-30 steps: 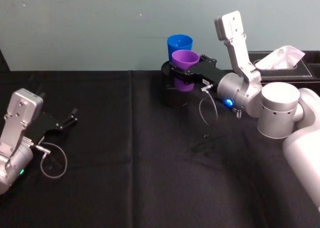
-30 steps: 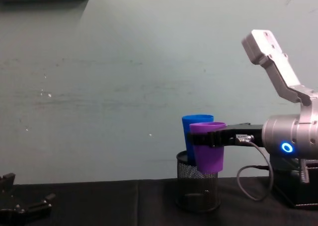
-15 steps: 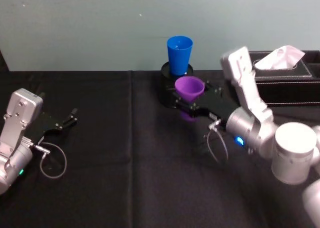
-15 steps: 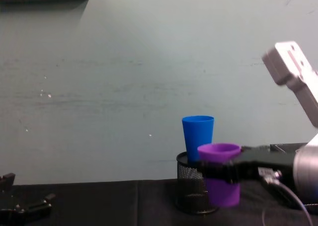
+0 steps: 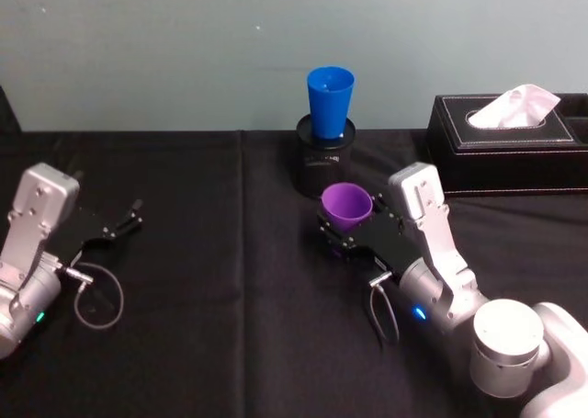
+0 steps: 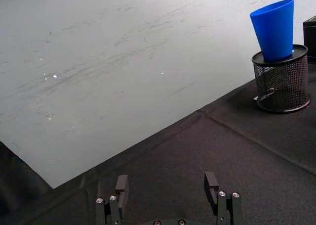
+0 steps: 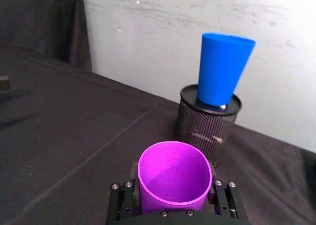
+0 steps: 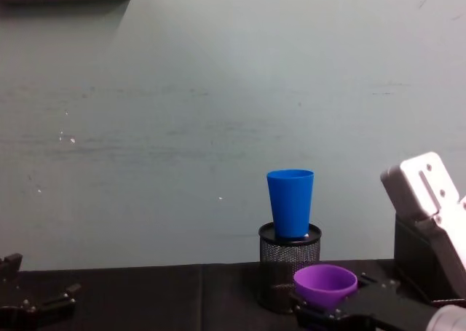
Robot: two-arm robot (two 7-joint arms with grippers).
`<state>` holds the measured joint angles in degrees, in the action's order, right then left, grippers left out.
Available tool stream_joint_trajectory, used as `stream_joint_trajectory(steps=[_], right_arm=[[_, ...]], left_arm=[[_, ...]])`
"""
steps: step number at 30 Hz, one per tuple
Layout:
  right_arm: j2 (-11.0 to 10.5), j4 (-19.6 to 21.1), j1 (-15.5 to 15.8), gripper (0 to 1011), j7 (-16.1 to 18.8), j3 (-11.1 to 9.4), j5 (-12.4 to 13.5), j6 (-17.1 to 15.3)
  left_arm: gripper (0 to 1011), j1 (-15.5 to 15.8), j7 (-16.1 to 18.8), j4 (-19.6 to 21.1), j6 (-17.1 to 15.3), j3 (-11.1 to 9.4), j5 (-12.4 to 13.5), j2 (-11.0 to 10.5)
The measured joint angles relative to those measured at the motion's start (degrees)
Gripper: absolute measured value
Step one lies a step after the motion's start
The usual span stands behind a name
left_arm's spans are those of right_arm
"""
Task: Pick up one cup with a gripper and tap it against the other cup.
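Purple cup (image 5: pixel 346 205) sits upright in the right gripper (image 5: pixel 354 237), low over the black-draped desk (image 5: pixel 230 344) and in front of the black mesh pen holder (image 5: pixel 322 164). In the right wrist view the purple cup (image 7: pixel 174 178) shows its open mouth, and nothing is visible inside it; the black fingers (image 7: pixel 121 203) press against its sides, so the right gripper (image 7: pixel 174 210) is closed around the cup. From the chest view the purple cup (image 8: pixel 325 285) hangs lower than the holder's rim, with the right gripper (image 8: pixel 342 313) gripping it below the lip.

The blue cup (image 5: pixel 330 101) stands upright on top of the mesh pen holder, its narrow base resting on the holder's flat, closed top, rim up. The blue cup (image 8: pixel 290 202) is well apart from the purple one and higher. Whether anything lies inside the blue cup or the holder cannot be told.

A black tissue box (image 5: pixel 507 142) sits at the desk's far right, a white tissue (image 5: pixel 513 105) poking from its top opening.

The left gripper (image 5: pixel 112 225) rests at the desk's left side, far from both cups; in the left wrist view the left gripper (image 6: pixel 168 195) has its fingers spread wide with nothing between them.
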<state>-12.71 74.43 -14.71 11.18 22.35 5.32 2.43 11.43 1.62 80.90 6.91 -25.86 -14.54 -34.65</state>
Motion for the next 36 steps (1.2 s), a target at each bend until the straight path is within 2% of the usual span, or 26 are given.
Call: stream_joint_trajectory(steps=[15,20,21,26,31,36], right_arm=[[2.09,-2.09,0.75,744,2.06,-1.93,0.09,0.52],[2.43,-0.82,1.61,843,2.43,-2.93,0.17,0.01],[2.45,-0.14,1.93,893,2.46,-3.18,0.16,-0.15],[2.30,2.94,2.98,999,2.53,-3.87,0.13,-0.80],[1.74,7.50,4.22,1003,2.44,-4.73,-0.02,-1.62],[1.21,12.21,5.28,1003,-0.24,-6.10,-2.15,-3.81]], left_arm=[[1000,0.00,0.00,0.00,0.00,0.00,0.00,0.00],[1000,0.00,0.00,0.00,0.00,0.00,0.00,0.00],[1000,0.00,0.00,0.00,0.00,0.00,0.00,0.00],[1000,0.00,0.00,0.00,0.00,0.00,0.00,0.00],[1000,0.00,0.00,0.00,0.00,0.00,0.00,0.00],[1000,0.00,0.00,0.00,0.00,0.00,0.00,0.00]])
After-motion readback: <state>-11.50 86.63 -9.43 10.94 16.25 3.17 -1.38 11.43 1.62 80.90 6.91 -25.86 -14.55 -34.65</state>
